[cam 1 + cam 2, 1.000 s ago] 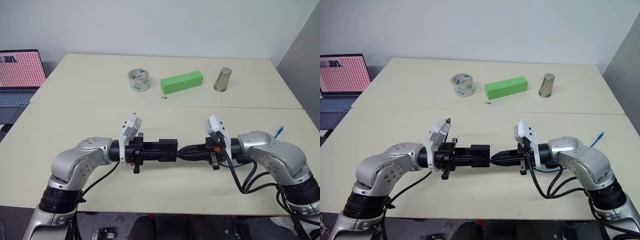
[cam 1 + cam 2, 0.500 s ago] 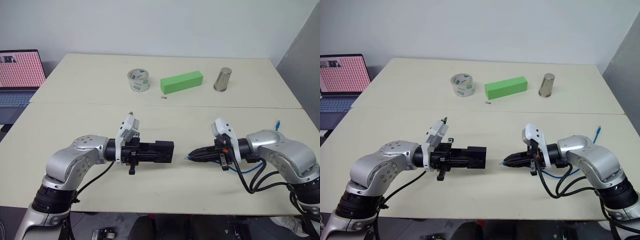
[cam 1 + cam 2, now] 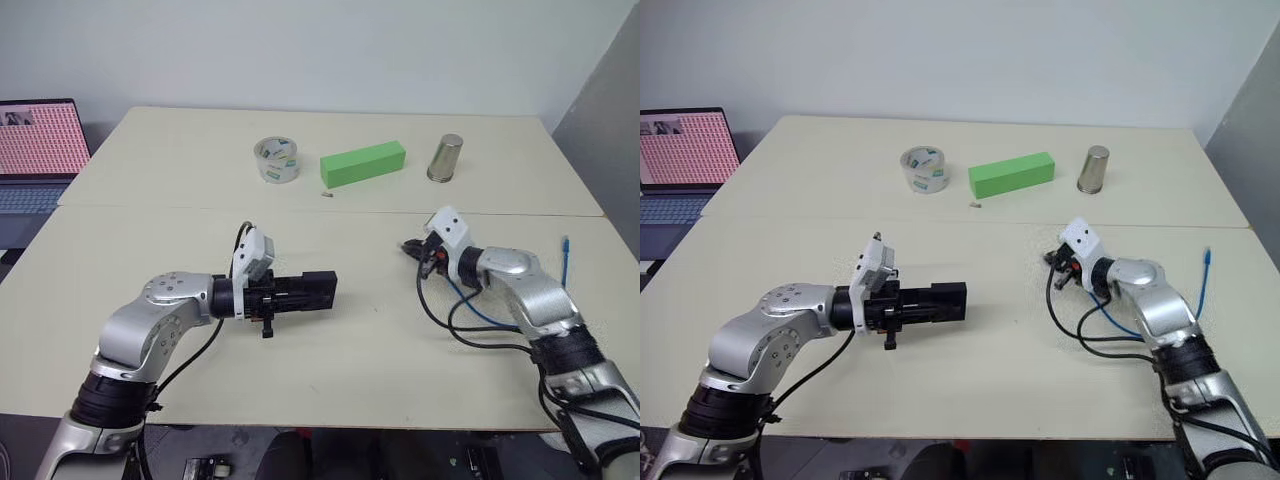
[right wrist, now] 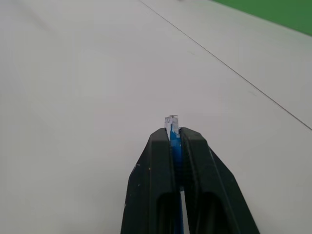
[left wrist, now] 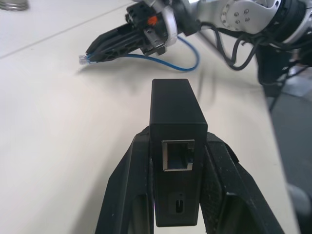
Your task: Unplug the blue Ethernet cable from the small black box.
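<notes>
The cable (image 3: 470,303), thin, bright blue and glossy, is free of the box (image 3: 310,290): its clear plug sticks out from between the right gripper's (image 4: 172,134) two black fingers, which are pressed together on it, and the rest loops loosely over the table (image 3: 380,350) beside the right arm, its far plug (image 3: 565,243) lying near the table's right edge. The box is a small matte black rectangular block, clamped at its sides by the left gripper's (image 5: 178,146) fingers and held level well above the table in front of the robot, well apart from the right gripper. In the left wrist view its end face shows a square metal-lined socket, vacant, with a small slot-shaped port below it. The table is smooth and pale cream, with a seam running across it. Beyond the seam stand a clear roll of tape (image 3: 277,160), a bright green block (image 3: 363,164) with sharp edges and a dull metal cup (image 3: 446,159). A laptop (image 3: 35,160) with a pink screen sits at the far left.
</notes>
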Controlling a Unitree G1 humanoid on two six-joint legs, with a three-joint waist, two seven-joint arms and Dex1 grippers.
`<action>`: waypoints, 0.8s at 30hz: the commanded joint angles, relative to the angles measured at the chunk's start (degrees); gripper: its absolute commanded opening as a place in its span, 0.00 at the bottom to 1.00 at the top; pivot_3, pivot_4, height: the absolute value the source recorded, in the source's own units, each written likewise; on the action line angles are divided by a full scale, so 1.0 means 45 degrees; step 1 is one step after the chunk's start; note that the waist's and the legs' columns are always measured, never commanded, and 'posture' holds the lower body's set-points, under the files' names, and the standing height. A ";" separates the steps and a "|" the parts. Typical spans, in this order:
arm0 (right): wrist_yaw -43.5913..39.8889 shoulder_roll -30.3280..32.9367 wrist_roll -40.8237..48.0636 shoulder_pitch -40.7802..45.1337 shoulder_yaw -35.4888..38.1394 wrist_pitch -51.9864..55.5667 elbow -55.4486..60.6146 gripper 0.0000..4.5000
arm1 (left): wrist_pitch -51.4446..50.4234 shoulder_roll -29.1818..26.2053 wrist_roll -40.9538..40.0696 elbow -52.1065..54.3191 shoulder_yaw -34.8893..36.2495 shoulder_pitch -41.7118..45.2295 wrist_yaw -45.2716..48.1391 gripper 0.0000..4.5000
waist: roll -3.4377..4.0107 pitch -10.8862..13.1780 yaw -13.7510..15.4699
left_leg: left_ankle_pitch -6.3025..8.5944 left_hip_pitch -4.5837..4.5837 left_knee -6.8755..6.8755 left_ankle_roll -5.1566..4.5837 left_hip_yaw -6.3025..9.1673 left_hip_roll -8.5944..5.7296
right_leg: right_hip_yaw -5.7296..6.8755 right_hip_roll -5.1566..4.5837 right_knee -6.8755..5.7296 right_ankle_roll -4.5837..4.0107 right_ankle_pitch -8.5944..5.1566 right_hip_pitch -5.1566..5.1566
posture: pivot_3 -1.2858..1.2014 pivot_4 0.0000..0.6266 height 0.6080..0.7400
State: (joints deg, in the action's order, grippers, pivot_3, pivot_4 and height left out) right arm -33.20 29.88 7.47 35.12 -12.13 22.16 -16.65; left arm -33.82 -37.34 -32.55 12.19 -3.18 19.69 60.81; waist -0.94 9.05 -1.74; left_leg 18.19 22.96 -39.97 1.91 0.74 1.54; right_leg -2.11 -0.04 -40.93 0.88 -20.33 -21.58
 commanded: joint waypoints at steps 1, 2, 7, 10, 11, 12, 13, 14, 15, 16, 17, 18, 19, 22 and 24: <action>0.0304 -0.0271 -0.0002 0.0128 0.0867 -0.0334 0.0078 0.16 | 0.0832 0.0265 0.0600 -0.0178 0.0077 -0.0108 -0.0482 0.18 | 0.0002 0.0000 -0.0021 | 0.0000 0.0001 0.0001 0.0000 -0.0008 0.0000 | -0.0008 0.0000 0.0002 0.0000 0.0000 -0.0004 | 0.52 0.24 1.00; 0.0205 -0.0248 0.0061 0.0066 0.0983 -0.0324 0.0286 0.20 | 0.1041 0.0356 0.0793 -0.0319 0.0129 -0.0123 -0.0668 0.18 | 0.0002 0.0000 -0.0020 | 0.0000 0.0000 0.0003 0.0000 -0.0014 0.0001 | -0.0013 0.0000 0.0000 0.0000 0.0000 -0.0004 | 0.52 0.24 1.00; -0.1178 0.0300 0.0948 -0.0438 0.1494 0.0393 0.2326 0.46 | 0.2412 0.1097 0.1887 -0.1483 0.0585 0.0021 -0.2137 0.18 | 0.0007 0.0001 0.0017 | 0.0001 0.0001 0.0002 -0.0001 -0.0010 0.0002 | -0.0010 0.0000 -0.0001 0.0000 0.0000 -0.0003 | 0.52 0.24 1.00; -0.2937 0.0853 0.2352 -0.0953 0.1616 0.1086 0.4546 0.60 | 0.4262 0.1986 0.3266 -0.3256 0.1241 0.0651 -0.4530 0.18 | 0.0003 0.0002 0.0050 | 0.0001 0.0004 0.0000 -0.0002 -0.0007 -0.0002 | -0.0006 -0.0003 0.0004 0.0000 0.0000 -0.0001 | 0.52 0.24 1.00; -0.3437 0.0972 0.2937 -0.1124 0.1639 0.1428 0.5314 0.65 | 0.4853 0.2160 0.3726 -0.3860 0.1414 0.0866 -0.5239 0.18 | 0.0001 0.0002 0.0050 | 0.0001 0.0004 -0.0002 -0.0003 -0.0007 -0.0002 | -0.0004 -0.0003 0.0001 0.0000 0.0000 -0.0001 | 0.52 0.24 1.00; -0.3823 0.1074 0.3429 -0.1279 0.1587 0.1775 0.6066 0.68 | 0.5346 0.2315 0.4032 -0.4475 0.1612 0.1077 -0.5828 0.18 | 0.0001 0.0001 0.0050 | 0.0002 0.0004 -0.0002 -0.0003 -0.0003 0.0000 | -0.0001 -0.0002 0.0003 0.0000 0.0000 0.0001 | 0.52 0.24 1.00; -0.4012 0.1124 0.3760 -0.1345 0.1525 0.2135 0.6629 0.68 | 0.5898 0.2436 0.4311 -0.5061 0.1784 0.1268 -0.6331 0.18 | 0.0001 0.0001 0.0030 | 0.0002 0.0001 -0.0002 -0.0004 -0.0002 -0.0001 | -0.0001 -0.0003 0.0000 0.0000 0.0000 0.0002 | 0.52 0.24 1.00; -0.3922 0.1087 0.3832 -0.1337 0.1443 0.2446 0.6992 0.68 | 0.6200 0.2522 0.4438 -0.5589 0.1917 0.1424 -0.6637 0.18 | 0.0001 0.0001 0.0032 | 0.0002 0.0002 0.0000 -0.0004 0.0000 0.0002 | 0.0003 -0.0001 -0.0001 0.0000 0.0000 0.0001 | 0.52 0.24 1.00; -0.3773 0.1029 0.3841 -0.1294 0.1366 0.2703 0.7229 0.68 | 0.6446 0.2642 0.4454 -0.6071 0.2065 0.1568 -0.6836 0.18 | -0.0002 -0.0001 0.0016 | 0.0002 0.0001 -0.0001 -0.0004 0.0000 0.0000 | 0.0002 -0.0002 -0.0006 0.0000 0.0000 -0.0001 | 0.52 0.24 1.00; -0.3671 0.0964 0.3837 -0.1252 0.1311 0.2878 0.7400 0.68 | 0.6672 0.2757 0.4464 -0.6508 0.2199 0.1697 -0.7023 0.18 | -0.0002 -0.0001 0.0013 | 0.0002 0.0003 0.0000 -0.0004 0.0002 0.0005 | 0.0009 0.0000 -0.0005 0.0000 0.0000 0.0000 | 0.52 0.24 1.00; -0.3604 0.0922 0.3866 -0.1223 0.1265 0.3027 0.7558 0.68 | 0.6911 0.2845 0.4527 -0.6934 0.2292 0.1814 -0.7215 0.18 | -0.0003 -0.0002 0.0018 | 0.0002 0.0002 0.0000 -0.0004 0.0001 0.0002 | 0.0006 -0.0002 -0.0005 0.0000 0.0000 0.0001 | 0.52 0.24 1.00; -0.3580 0.0891 0.3900 -0.1198 0.1224 0.3132 0.7683 0.68 | 0.7174 0.2905 0.4623 -0.7324 0.2316 0.1906 -0.7335 0.18 | -0.0009 -0.0005 0.0025 | 0.0002 0.0002 -0.0001 -0.0003 0.0003 0.0001 | 0.0008 -0.0003 -0.0005 0.0000 0.0000 0.0002 | 0.52 0.24 1.00; -0.3572 0.0829 0.3880 -0.1134 0.1128 0.3181 0.7781 0.68 | 0.7561 0.3038 0.4755 -0.7895 0.2352 0.2015 -0.7586 0.18 | -0.0008 -0.0005 0.0028 | 0.0002 0.0003 -0.0002 -0.0003 0.0004 0.0001 | 0.0010 -0.0003 -0.0003 0.0000 0.0000 0.0002 | 0.52 0.24 1.00; -0.3563 0.0727 0.3791 -0.1032 0.0941 0.3350 0.7966 0.68 | 0.8413 0.3334 0.4947 -0.9092 0.2329 0.2228 -0.7775 0.18 | -0.0009 -0.0004 0.0027 | 0.0001 0.0003 -0.0005 -0.0003 0.0003 -0.0006 | 0.0011 -0.0010 -0.0004 0.0000 0.0000 0.0002 | 0.52 0.24 1.00; -0.3555 0.0720 0.3770 -0.1033 0.0890 0.3444 0.8060 0.68 | 0.8765 0.3477 0.4971 -0.9724 0.2346 0.2299 -0.7758 0.18 | -0.0012 -0.0003 0.0033 | 0.0001 0.0005 -0.0005 -0.0002 0.0004 -0.0009 | 0.0013 -0.0013 -0.0003 0.0000 0.0000 0.0002 | 0.52 0.24 1.00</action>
State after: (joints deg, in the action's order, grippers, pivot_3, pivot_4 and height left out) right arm -49.50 33.07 23.90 29.36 -8.45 37.50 17.15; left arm 2.66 -22.00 -10.80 -29.98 6.71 28.36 26.17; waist -0.99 9.04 -1.59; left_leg 18.19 22.99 -40.00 1.90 0.76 1.50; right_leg -2.04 -0.10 -40.93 0.88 -20.33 -21.59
